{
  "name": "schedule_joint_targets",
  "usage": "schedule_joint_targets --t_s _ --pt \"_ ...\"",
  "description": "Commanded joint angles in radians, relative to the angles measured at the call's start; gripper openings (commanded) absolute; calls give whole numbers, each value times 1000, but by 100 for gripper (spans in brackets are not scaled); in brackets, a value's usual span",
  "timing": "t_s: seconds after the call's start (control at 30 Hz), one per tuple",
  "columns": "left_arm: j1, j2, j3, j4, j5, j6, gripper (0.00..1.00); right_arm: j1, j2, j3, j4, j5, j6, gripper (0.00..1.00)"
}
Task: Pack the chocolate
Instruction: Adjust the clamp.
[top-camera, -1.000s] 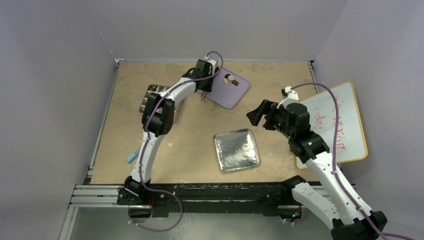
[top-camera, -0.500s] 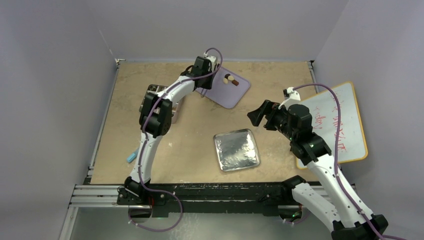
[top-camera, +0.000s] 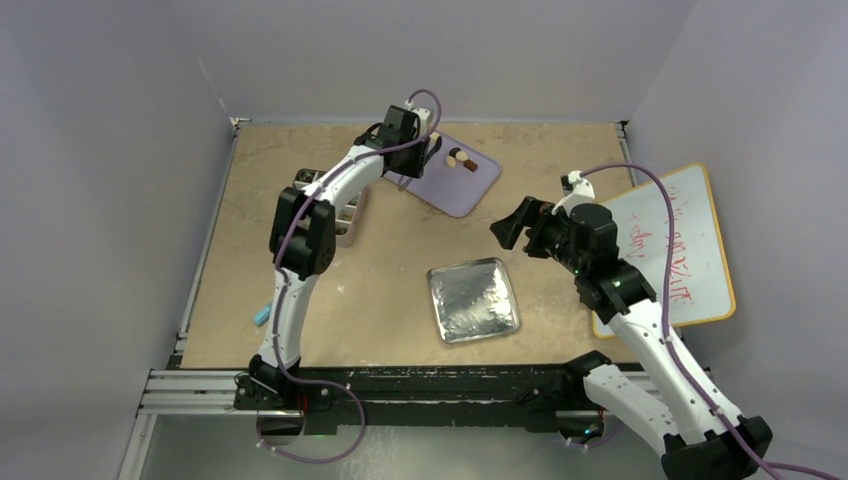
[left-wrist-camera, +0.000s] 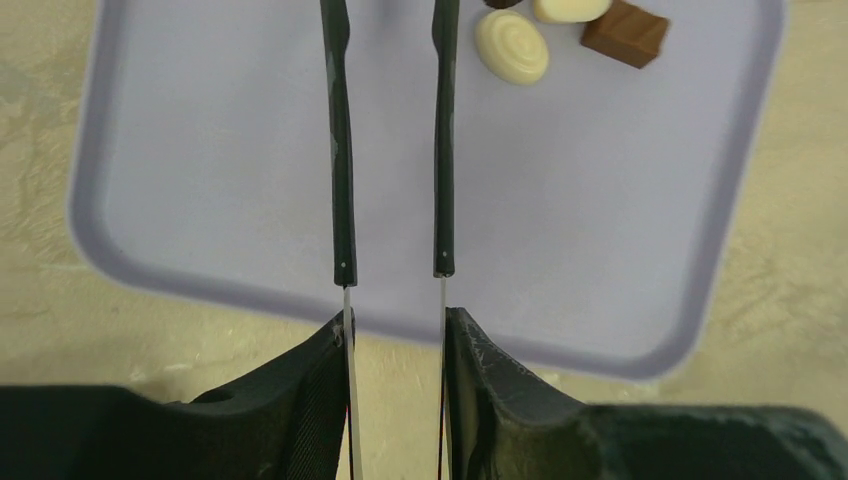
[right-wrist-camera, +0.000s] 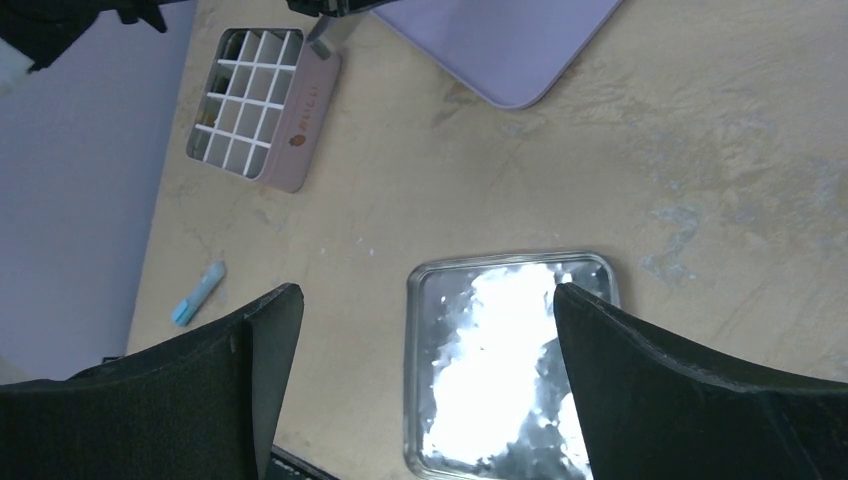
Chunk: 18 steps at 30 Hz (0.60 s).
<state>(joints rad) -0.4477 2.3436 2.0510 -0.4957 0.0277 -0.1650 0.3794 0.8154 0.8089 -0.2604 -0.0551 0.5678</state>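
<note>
A few chocolates (top-camera: 460, 158), cream and brown, lie near the back of a lilac tray (top-camera: 470, 190). In the left wrist view a round cream piece (left-wrist-camera: 511, 45) and a brown square piece (left-wrist-camera: 625, 32) sit just right of the tweezers' tips, on the tray (left-wrist-camera: 200, 150). My left gripper (top-camera: 420, 150) (left-wrist-camera: 395, 325) is partly open, holding black tweezers (left-wrist-camera: 342, 150), whose two arms stand apart and empty over the tray. My right gripper (top-camera: 510, 225) (right-wrist-camera: 428, 300) is open and empty, held above the table right of centre.
A pink box with a white grid of compartments (top-camera: 318, 185) (right-wrist-camera: 265, 105) stands at the left, partly under the left arm. A shiny metal lid (top-camera: 473, 299) (right-wrist-camera: 510, 360) lies in the middle front. A small blue item (top-camera: 263, 315) lies front left. A whiteboard (top-camera: 680, 250) lies at the right.
My left gripper with the tweezers has risen over the lilac tray. The right arm has shifted only slightly.
</note>
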Motion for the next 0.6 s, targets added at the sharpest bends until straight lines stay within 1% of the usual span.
schedule_joint_targets --t_s 0.0,0.1,0.17,0.23,0.33,0.47,0.57 --pt "-14 -182 -39 -30 44 -12 35 2 57 -5 87 -73 96 97" --pt "-26 -247 -92 -49 38 -17 36 2 144 39 149 -105 174 96" --pt "-36 -289 -121 -61 36 -22 36 1 211 93 166 -95 203 96" --pt "-50 -331 -150 -66 41 -29 36 1 268 134 185 -85 272 96" --pt "-78 -395 -192 -67 49 -32 36 -2 341 186 252 -64 308 95" --pt "-110 -465 -227 -73 58 -25 36 -9 434 270 313 -63 318 89" --pt "-131 -517 -258 -62 67 -22 36 -12 485 303 381 -72 303 80"
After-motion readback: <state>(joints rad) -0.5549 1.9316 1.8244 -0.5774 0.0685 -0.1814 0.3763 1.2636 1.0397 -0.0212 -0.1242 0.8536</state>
